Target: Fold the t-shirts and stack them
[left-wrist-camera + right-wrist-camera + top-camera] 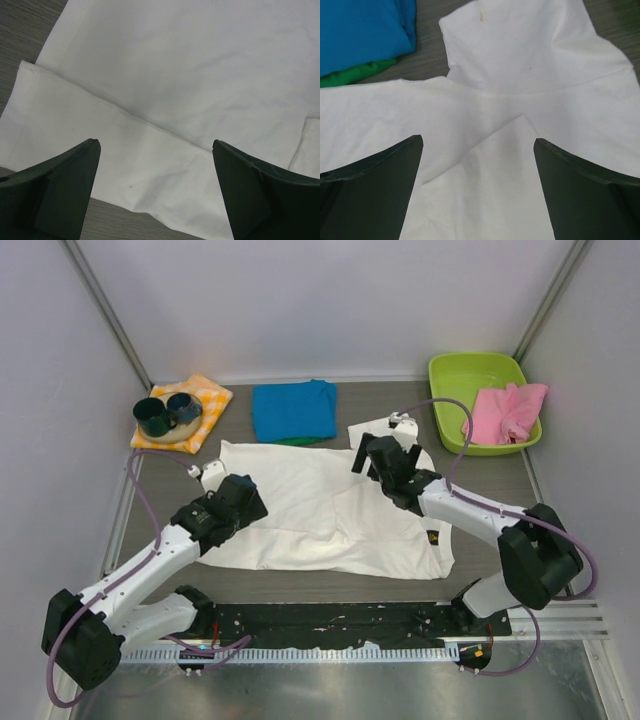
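While the white t-shirt (pixel 330 520) lies spread crosswise, you have left end effector (pixel 155 141) and right end effector (pixel 478 138), both parted, over opposite sides.

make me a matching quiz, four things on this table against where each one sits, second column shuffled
1 white t-shirt
2 blue t-shirt
3 pink cloth
4 dark cups

A on the checked cloth, back left
B draped in the lime tub, back right
C spread out mid-table
D folded on the green t-shirt, at the back

Pairs: 1-C, 2-D, 3-B, 4-A
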Controlling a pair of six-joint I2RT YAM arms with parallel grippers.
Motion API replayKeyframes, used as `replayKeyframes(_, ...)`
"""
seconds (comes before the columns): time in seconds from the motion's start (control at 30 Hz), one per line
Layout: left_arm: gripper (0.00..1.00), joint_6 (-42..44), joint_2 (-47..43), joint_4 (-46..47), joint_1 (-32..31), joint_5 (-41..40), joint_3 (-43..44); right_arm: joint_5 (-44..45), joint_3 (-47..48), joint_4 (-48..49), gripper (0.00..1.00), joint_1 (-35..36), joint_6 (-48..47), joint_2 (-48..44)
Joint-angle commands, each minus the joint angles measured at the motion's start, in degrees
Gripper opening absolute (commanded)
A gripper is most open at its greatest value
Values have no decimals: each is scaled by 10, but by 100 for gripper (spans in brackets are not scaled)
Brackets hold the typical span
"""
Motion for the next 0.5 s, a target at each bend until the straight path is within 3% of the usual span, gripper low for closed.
replayKeyframes(0.0,100,36,19,34,25,4,26,87,62,-42,100,-3,-54,-20)
replayKeyframes(0.13,100,77,76,77,72,70,84,102,154,-98,100,-45,-81,21)
replayKeyframes(0.47,100,96,294,69,223,169,248,-59,345,-163,99,-201,-81,165)
